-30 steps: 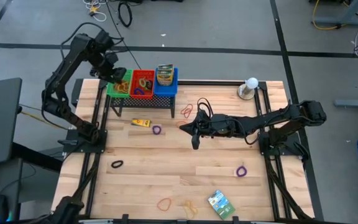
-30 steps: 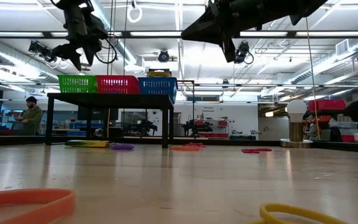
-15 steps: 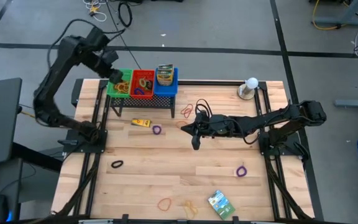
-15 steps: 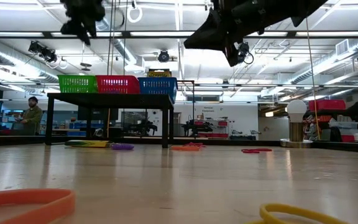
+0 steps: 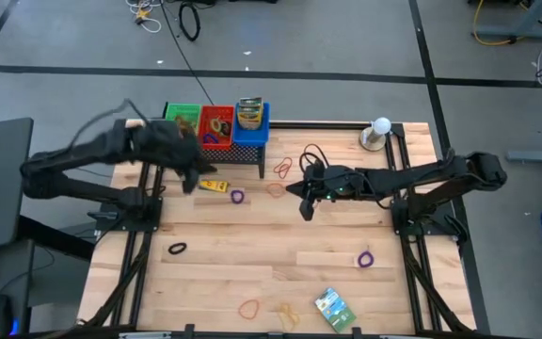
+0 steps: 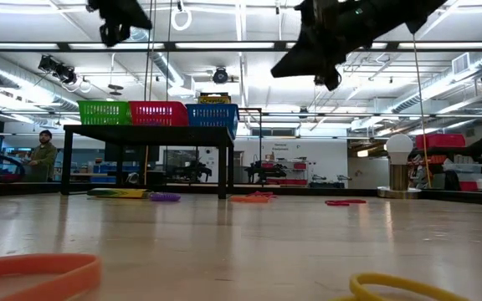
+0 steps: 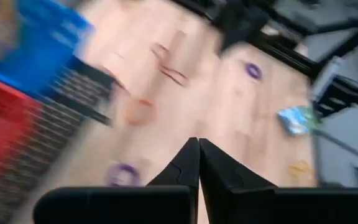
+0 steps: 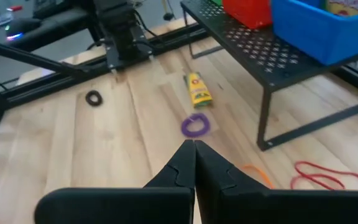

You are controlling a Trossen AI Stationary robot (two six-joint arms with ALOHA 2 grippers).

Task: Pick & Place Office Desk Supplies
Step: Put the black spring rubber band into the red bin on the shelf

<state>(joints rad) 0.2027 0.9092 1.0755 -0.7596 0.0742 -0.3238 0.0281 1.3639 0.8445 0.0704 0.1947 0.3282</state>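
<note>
My left hand (image 5: 188,181) is hanging over the table's (image 5: 252,273) left side, just in front of the black rack (image 5: 216,151), its fingers (image 7: 188,167) pressed together on nothing. A black band (image 5: 177,249) is lying nearer the front. On the rack the green (image 5: 179,115), red (image 5: 216,128) and blue (image 5: 250,132) baskets are sitting side by side — bands in the first two, packets in the blue one. A crayon box (image 5: 214,185) and a purple band (image 5: 238,197) are resting on the wood just before the rack. My right hand (image 5: 306,203) is hovering mid-table, fingers (image 8: 191,160) also together and empty. Farther right another purple band (image 5: 365,258) is lying, and a green packet (image 5: 333,307) near the front edge.
</note>
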